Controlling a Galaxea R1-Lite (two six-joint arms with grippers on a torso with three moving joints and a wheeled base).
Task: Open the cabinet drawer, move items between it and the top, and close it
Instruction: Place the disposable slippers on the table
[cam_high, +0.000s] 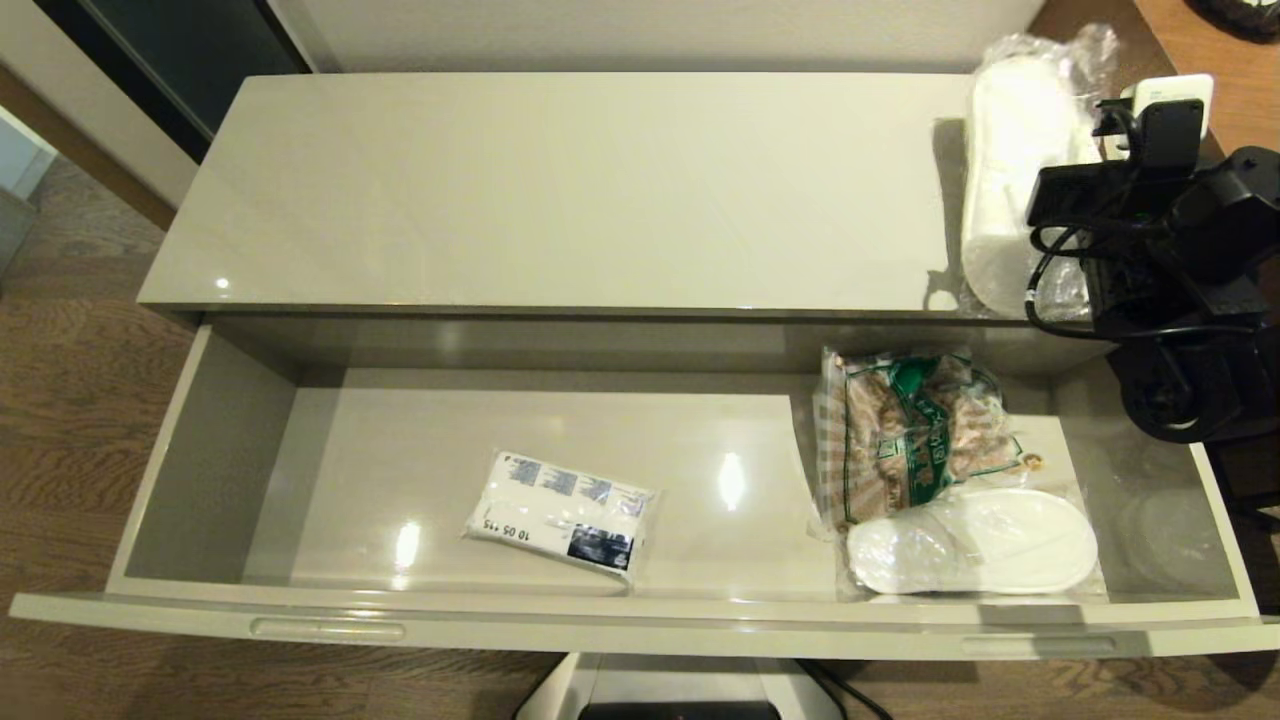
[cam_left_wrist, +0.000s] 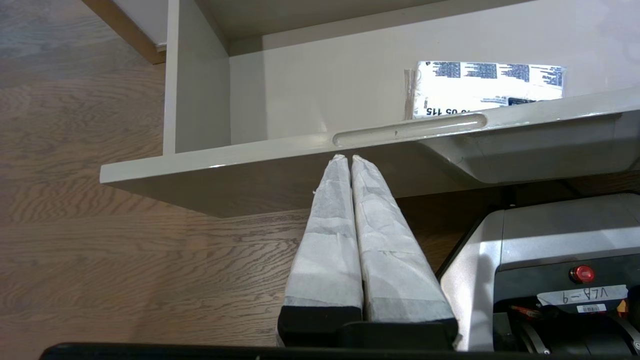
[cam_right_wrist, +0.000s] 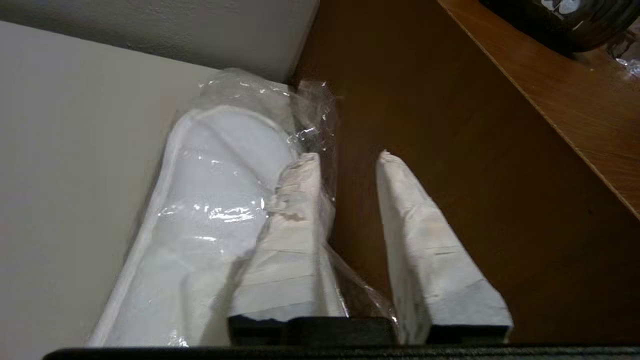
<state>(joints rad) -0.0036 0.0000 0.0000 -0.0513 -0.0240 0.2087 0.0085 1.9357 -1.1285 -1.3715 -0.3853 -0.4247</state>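
Drawer (cam_high: 215, 470) stands pulled fully out, so the opening step looks done. One wrapped slipper (cam_high: 1010, 170) lies on the top (cam_high: 560, 190) at its right end, beside the brown furniture (cam_right_wrist: 450, 150). The right gripper (cam_right_wrist: 345, 160) sits over that slipper's edge with its jaws parted a little and nothing clamped between them (loose wrap trails by one finger), which suggests this item has just been set down. In the drawer lie a tissue packet (cam_high: 565, 512) near the middle, and at the right a snack bag (cam_high: 915, 430) with a second slipper (cam_high: 975, 545) in front of it. The left gripper (cam_left_wrist: 350, 159) hangs parked below the drawer front, jaws closed and empty. Moving the tissue packet probably remains, then closing the drawer.
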